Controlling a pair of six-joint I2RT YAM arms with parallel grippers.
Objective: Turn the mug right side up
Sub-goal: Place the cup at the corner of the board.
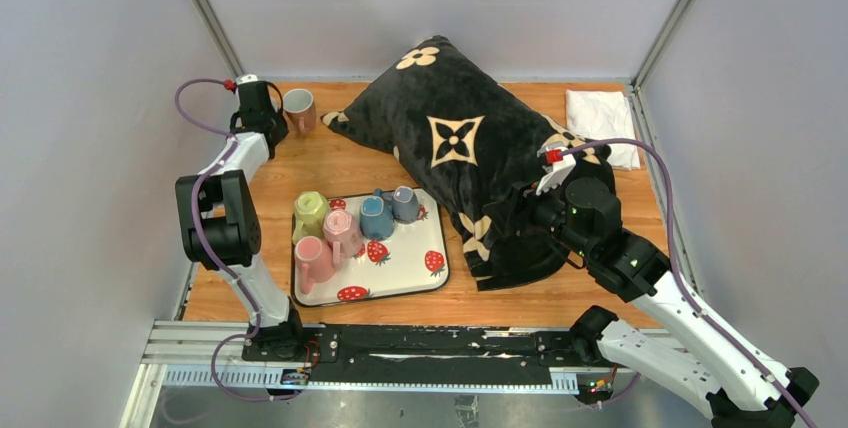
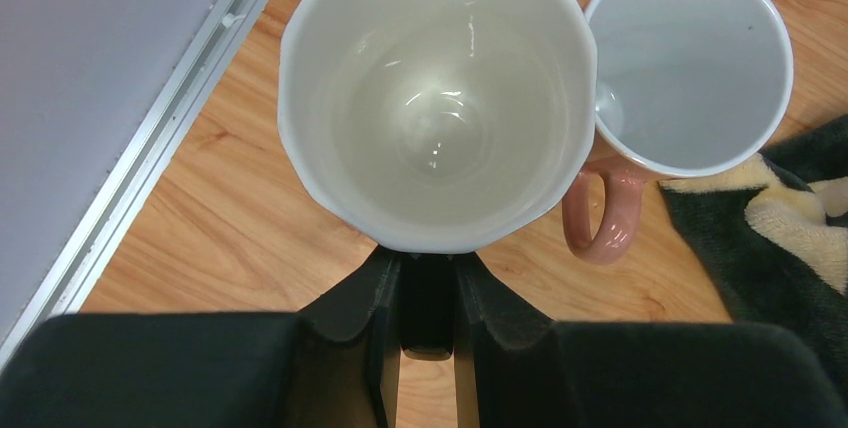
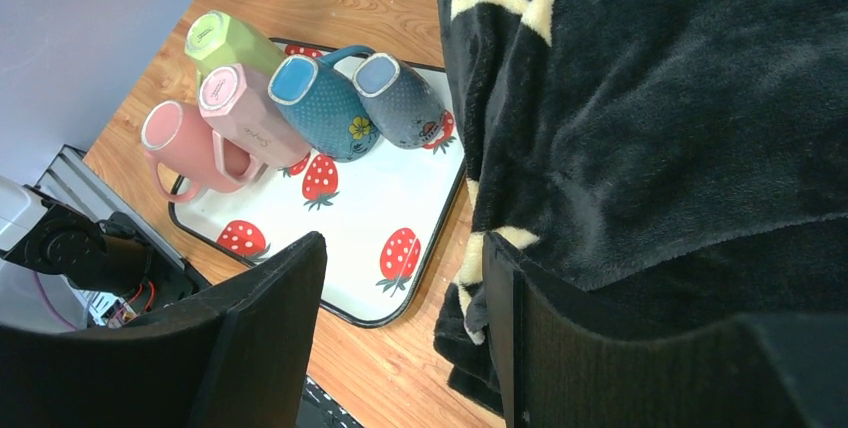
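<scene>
Writing: only a thin script line on the side of the pale pink mug (image 3: 245, 113) on the strawberry tray (image 3: 400, 188), too small to read. Pillow (image 1: 460, 148) carries cream flower motifs, no letters.

Far-left corner of the table: white mug (image 2: 430, 98) sits mouth up, inside bare and glossy, right in front of the L gripper (image 2: 428, 268). Fingers (image 2: 385, 293) are pinched close at the mug's near wall w/ a dark piece between them, apparently the handle. Can't tell if the mug's base touches the wood. Just beside it on the right, rims nearly touching, a pink-handled mug (image 2: 690, 58) also stands mouth up. L arm is stretched far fwd along the left wall, wrist looking down.

Mid table: tray w/ five mugs, bases showing.

R side: R gripper (image 3: 400, 243) is part open, holding nothing, high above the pillow's near-left edge, between pillow & tray. R arm is bent, reaching in from the near-right corner. White cloth (image 1: 603, 113) lies far right
</scene>
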